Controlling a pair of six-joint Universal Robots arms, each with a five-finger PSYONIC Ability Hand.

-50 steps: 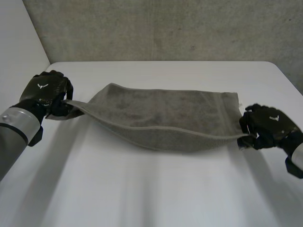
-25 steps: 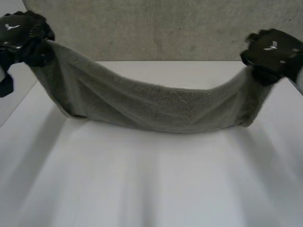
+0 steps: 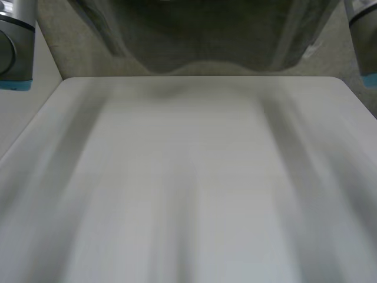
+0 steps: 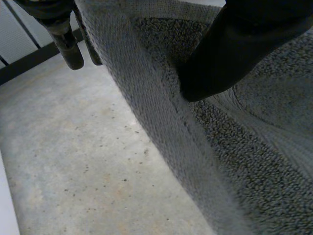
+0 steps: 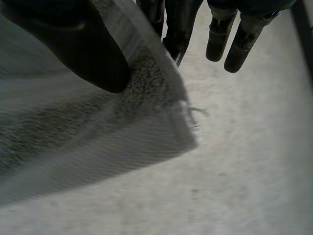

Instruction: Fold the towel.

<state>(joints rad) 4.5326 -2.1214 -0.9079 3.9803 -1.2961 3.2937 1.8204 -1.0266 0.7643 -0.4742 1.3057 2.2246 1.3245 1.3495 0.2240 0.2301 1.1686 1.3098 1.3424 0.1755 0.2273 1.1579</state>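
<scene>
- Hanging above the far edge of the white surface [image 3: 188, 177], the grey terry towel [image 3: 206, 41] sags in the middle and is clear of the surface, probably so it can drape straight before a fold.
- The left hand [image 4: 234, 44] pinches the towel's left end, thumb on one face and fingers behind the hemmed edge, which keeps that end up.
- The right hand [image 5: 73, 44] pinches the right corner the same way, thumb pressed into the pile near the frayed hem.
- Both grips sit at the ends, apparently to keep the cloth spread wide; such thin pinches could slip.
</scene>
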